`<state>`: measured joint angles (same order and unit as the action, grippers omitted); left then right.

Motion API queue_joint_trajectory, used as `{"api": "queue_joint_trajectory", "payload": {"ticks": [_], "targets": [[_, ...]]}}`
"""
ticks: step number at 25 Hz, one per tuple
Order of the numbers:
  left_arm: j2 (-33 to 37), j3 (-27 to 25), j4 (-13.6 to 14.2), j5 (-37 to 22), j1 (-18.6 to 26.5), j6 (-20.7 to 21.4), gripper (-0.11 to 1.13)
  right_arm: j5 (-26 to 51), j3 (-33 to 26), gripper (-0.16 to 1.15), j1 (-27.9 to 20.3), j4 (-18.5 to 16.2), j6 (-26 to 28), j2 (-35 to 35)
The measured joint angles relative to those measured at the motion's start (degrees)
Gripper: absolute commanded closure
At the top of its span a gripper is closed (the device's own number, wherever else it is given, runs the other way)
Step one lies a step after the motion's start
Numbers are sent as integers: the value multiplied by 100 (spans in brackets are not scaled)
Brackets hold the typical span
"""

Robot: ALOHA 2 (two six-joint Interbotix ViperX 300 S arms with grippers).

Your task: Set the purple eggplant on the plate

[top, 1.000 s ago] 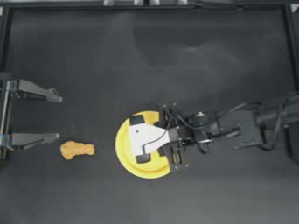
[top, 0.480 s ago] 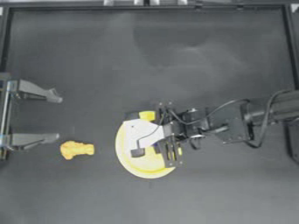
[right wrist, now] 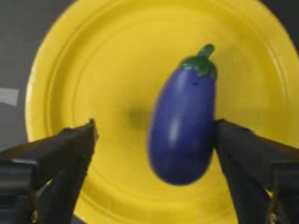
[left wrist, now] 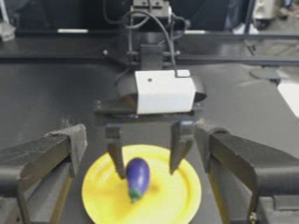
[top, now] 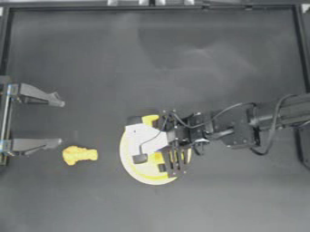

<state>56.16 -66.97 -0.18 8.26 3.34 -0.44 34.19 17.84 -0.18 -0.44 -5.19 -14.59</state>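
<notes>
Eggplant [right wrist: 181,127] inside plate [right wrist: 81,65] rim, beside one jaw.

Dark table [top: 181,54] with yellow plate [top: 134,168] and orange-yellow nugget [top: 79,155] directly on it.

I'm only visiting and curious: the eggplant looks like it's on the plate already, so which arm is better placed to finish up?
The right. Its gripper hangs open directly over the yellow plate, jaws either side of the purple eggplant, so it probably just needs to lift away. The left gripper sits parked at the table's left edge.
</notes>
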Motion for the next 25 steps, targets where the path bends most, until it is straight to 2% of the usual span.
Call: {"api": "queue_joint_trajectory", "payload": {"ticks": [12, 19, 25], "targets": [[114, -70, 0, 9, 0, 0, -1, 79, -44, -2, -26, 26, 9, 79], [114, -70, 0, -44, 0, 0, -1, 62, -9, -2, -35, 18, 9, 624], [114, -62, 9, -105, 0, 0, -1, -360, 396, -2, -88, 18, 44, 1230]]}}
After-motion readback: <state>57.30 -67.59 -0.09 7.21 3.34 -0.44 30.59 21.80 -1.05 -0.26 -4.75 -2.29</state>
